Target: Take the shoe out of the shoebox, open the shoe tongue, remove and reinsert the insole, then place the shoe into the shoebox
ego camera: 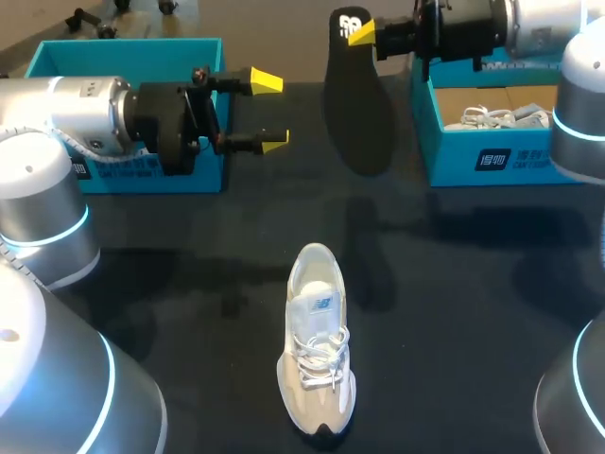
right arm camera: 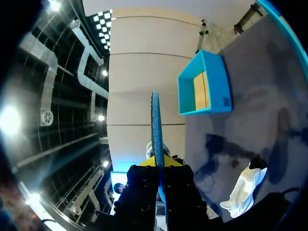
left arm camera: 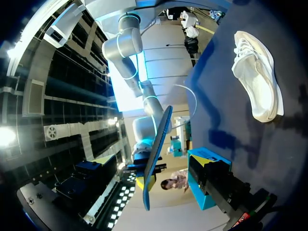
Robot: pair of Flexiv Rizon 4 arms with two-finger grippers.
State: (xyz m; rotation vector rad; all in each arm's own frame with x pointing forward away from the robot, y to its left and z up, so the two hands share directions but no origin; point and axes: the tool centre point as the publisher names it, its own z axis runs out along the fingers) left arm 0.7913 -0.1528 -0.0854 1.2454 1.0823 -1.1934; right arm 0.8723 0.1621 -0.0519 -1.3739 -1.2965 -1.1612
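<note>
Head view, catalogued from the left edge to the right.

1. Left shoebox [ego camera: 142,176]: teal, upper left of the frame, partly hidden behind the left arm.
2. Left gripper [ego camera: 269,112]: upper left of centre, fingers spread wide with nothing between them, raised above the table [ego camera: 170,255].
3. Shoe [ego camera: 317,340]: pale with white laces, standing upright on its sole at lower centre of the dark table. It lies outside both boxes and well apart from either gripper.
4. Insole [ego camera: 359,104]: black, hanging at upper centre with its broad face showing. The end with a white mark is uppermost.
5. Right gripper [ego camera: 362,32]: top centre, clamped onto the insole's upper end.
6. Right shoebox [ego camera: 510,159]: teal, upper right. It holds something white with laces, but what it is cannot be told.

Differences between views: only the head view shows the insole's flat face. Both wrist views show just its thin edge. The right wrist view shows the insole pinched between both yellow tips, while the head view shows only one tip. The left wrist view shows the shoe from the side.

Count: two shoeboxes, one shoe on the table, one insole, two grippers.
</note>
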